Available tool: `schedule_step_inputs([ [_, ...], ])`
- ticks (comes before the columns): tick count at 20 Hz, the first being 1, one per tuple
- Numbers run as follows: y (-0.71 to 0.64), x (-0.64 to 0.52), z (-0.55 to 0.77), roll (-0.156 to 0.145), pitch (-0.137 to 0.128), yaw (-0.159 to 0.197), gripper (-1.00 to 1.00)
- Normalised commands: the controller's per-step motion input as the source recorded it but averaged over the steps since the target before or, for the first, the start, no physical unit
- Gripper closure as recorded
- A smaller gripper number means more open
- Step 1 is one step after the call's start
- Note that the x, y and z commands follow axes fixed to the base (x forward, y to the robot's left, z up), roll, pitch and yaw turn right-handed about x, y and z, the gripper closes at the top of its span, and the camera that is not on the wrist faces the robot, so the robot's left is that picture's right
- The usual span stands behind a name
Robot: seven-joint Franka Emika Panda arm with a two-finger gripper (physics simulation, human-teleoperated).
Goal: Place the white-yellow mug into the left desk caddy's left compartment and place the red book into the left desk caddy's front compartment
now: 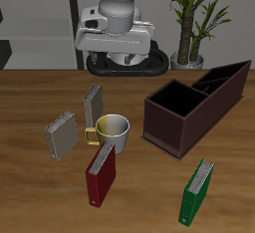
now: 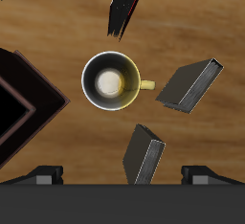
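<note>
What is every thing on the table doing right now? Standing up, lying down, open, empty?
white-yellow mug: upright on the table, empty, not held.
red book: standing on the table, closed.
left desk caddy: on the table, nothing seen in its compartments.
green book: standing, closed.
two grey books: standing near the mug, closed.
end effector: above the mug, holding nothing, fingers apart.

A wooden table [image 1: 30, 197] with a warm brown grain fills the foreground. Behind it, a potted plant [image 1: 191, 18] with long green leaves stands against a pale wall, and light shelving [image 1: 35, 18] lines the back.
</note>
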Motion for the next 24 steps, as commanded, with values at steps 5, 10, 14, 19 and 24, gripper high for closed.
schedule_step_inputs([
  [5, -0.26, 0.09, -0.27, 0.031, -0.01, -0.067, -1.0],
  [10, -0.19, 0.12, -0.29, 0.031, -0.007, -0.018, -1.0],
  [14, -0.27, 0.17, -0.34, -0.007, -0.008, -0.072, -1.0],
  [19, -0.19, 0.12, -0.36, 0.029, -0.023, -0.064, -1.0],
  [24, -0.02, 0.16, -0.43, 0.031, 0.004, -0.054, -1.0],
])
